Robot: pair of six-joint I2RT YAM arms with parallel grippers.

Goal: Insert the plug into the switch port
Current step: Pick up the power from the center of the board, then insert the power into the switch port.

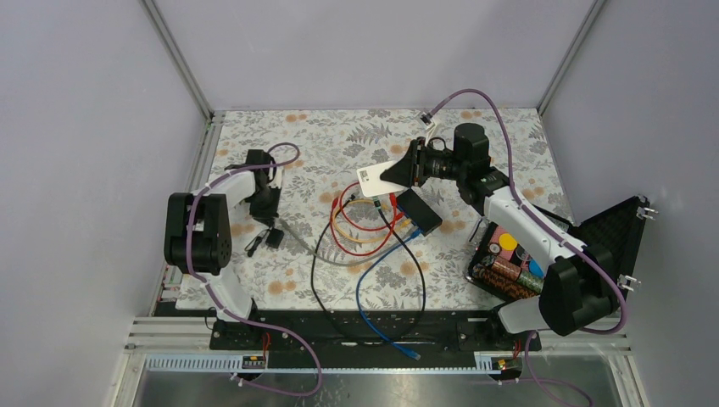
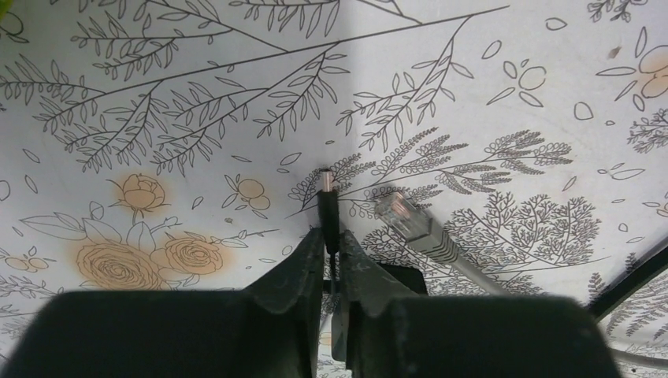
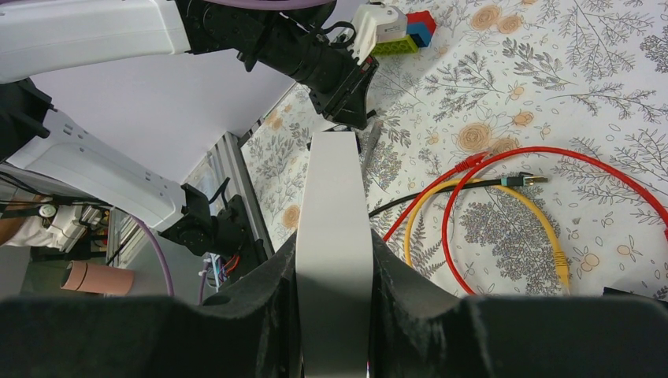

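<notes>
My left gripper (image 1: 264, 203) is low over the left of the table. In the left wrist view its fingertips (image 2: 332, 236) are shut on a thin black plug (image 2: 327, 206) that sticks out ahead of them. A grey network plug (image 2: 410, 222) lies loose on the cloth just to the right. The flat black switch (image 1: 420, 212) lies mid-table with cables at its near side; its ports do not show clearly. My right gripper (image 1: 405, 170) is shut on a small white box (image 1: 373, 176) held edge-on between its fingers (image 3: 335, 244).
Red (image 1: 365, 246), yellow, blue (image 1: 373, 297) and black cables loop across the middle of the table. A tiny black block (image 1: 273, 239) sits near my left gripper. An open black case (image 1: 509, 263) of cylinders stands at the right. Toy bricks (image 3: 410, 35) lie beyond.
</notes>
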